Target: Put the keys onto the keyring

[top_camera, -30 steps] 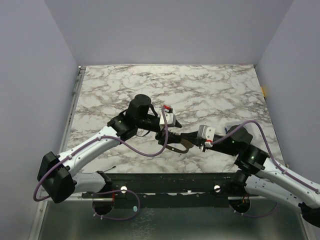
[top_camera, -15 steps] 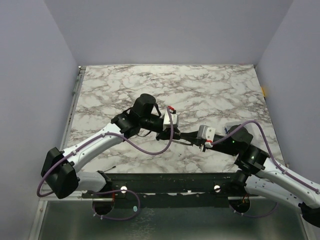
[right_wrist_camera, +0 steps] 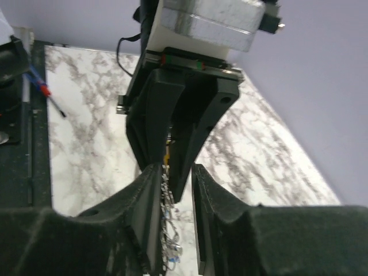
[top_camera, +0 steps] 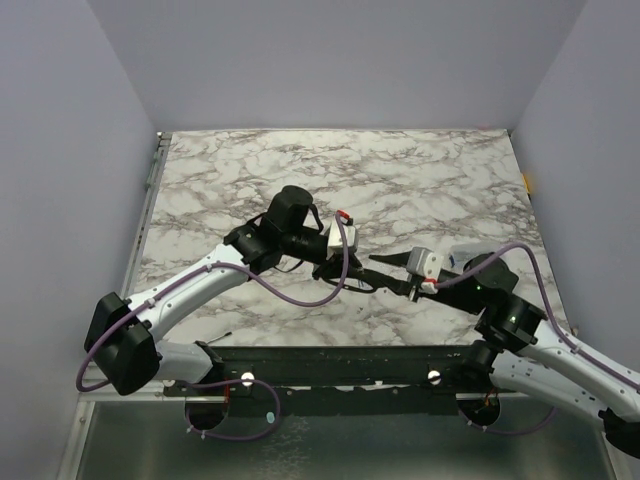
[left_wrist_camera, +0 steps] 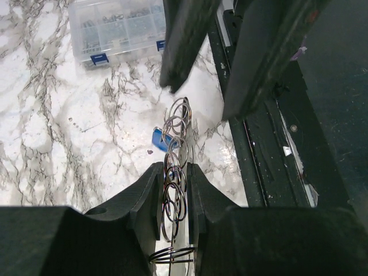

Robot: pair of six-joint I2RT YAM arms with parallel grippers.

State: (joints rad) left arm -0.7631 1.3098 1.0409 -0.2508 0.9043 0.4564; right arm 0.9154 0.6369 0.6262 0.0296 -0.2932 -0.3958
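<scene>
The 2 end effectors meet tip to tip over the near middle of the table (top_camera: pixel 420 180). The left end effector (left_wrist_camera: pixel 175 169) is clenched on the keyring (left_wrist_camera: pixel 176 129), a string of silvery loops that sticks out past its fingertips. 1 blue key (left_wrist_camera: pixel 156 139) hangs at the side of the loops. The right end effector (right_wrist_camera: pixel 176 172) is released, with its fingers standing apart on either side of the loops' free end.

Soft, even light above the table (top_camera: pixel 420 170) casts faint shadows; the 2 wrist views blur their near fingers (right_wrist_camera: pixel 115 230).
</scene>
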